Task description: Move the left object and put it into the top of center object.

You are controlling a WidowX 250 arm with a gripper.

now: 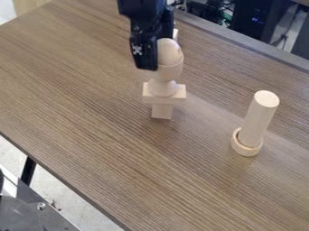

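At the far centre of the worktop (pixel 91 94), the end effector (pixel 154 53) is hanging close against the wooden egg (pixel 170 50), now sitting in the cup (pixel 167 71) atop the block stack (pixel 164 95); whether it's gripping, I'm not managing to tell. Placement is apparently finishing, next calling for a gentle retreat, the narrow stack risking a topple. Near right, a cylinder (pixel 260 115) is standing in a ring (pixel 245 148), well apart.

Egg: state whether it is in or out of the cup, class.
In: the egg rises above the cup, its lower part hidden inside.
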